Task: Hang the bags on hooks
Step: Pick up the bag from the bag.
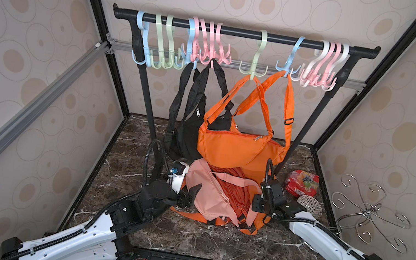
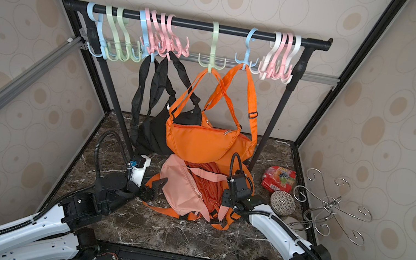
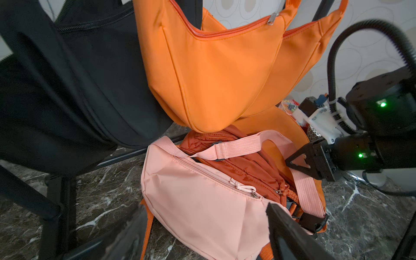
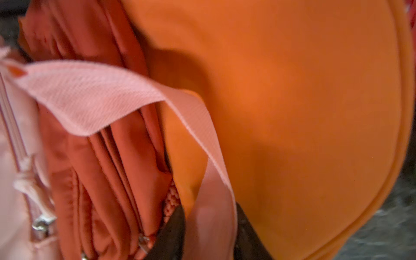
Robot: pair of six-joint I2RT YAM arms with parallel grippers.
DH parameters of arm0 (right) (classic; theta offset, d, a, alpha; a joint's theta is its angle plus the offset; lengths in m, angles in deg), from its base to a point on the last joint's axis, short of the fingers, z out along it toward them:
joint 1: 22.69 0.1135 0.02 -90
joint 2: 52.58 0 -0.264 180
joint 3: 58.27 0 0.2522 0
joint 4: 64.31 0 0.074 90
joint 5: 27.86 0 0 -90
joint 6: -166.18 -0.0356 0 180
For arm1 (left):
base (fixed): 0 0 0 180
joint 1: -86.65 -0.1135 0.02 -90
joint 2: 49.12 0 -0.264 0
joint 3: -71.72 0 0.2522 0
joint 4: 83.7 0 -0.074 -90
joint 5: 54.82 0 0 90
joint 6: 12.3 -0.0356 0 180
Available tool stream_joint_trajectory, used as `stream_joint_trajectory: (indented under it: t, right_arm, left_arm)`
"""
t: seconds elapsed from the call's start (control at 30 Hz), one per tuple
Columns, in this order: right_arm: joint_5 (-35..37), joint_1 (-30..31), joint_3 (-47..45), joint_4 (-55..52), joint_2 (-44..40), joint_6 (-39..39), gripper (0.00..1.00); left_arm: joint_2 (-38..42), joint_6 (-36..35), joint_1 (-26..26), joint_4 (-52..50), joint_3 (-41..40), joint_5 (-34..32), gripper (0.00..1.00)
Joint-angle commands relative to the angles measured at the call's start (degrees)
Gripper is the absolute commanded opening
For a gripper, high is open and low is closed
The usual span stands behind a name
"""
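Pink sling bag [image 1: 208, 194]: lying on marble tabletop [image 1: 182, 236], centre, atop a rust bag [image 1: 231, 189] and an orange bag [image 4: 292, 112], below the hook rail [image 1: 247, 34]
Pink strap [image 4: 94, 96]: between right hand [image 4: 209, 209] fingers, still closing
Left hand [image 3: 204, 207]: fingers apart, at the bag's left edge

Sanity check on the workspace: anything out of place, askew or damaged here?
Mostly the heap: the pink bag lies on the floor atop a rust-red bag and an orange bag, not hung. A snack packet and patterned bowl sit beside the rack's leg, unrelated clutter. No spill or damage visible.
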Motion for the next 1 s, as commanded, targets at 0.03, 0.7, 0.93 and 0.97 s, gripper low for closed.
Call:
stream_joint_trajectory:
  t: [0.03, 0.7, 0.93, 0.97]
  right_arm:
    - [-1.3, 0.0, -0.3, 1.0, -2.6, -0.5, 0.01]
    - [52.6, 44.7, 35.1, -8.0, -8.3, 44.3, 0.0]
    - [48.9, 46.7, 44.5, -1.1, -7.6, 55.7, 0.0]
    - [48.3, 46.9, 45.5, -1.1, -7.3, 56.2, 0.0]
  left_arm:
    - [1.4, 0.7, 0.5, 0.0, 0.9, -2.0, 0.83]
    - [-14.9, -33.8, 23.5, -2.1, 24.0, -16.2, 0.85]
    - [-18.8, -44.9, 23.6, 7.2, 27.5, -24.1, 0.87]
    - [-19.1, -45.3, 23.6, 8.1, 28.1, -23.1, 0.88]
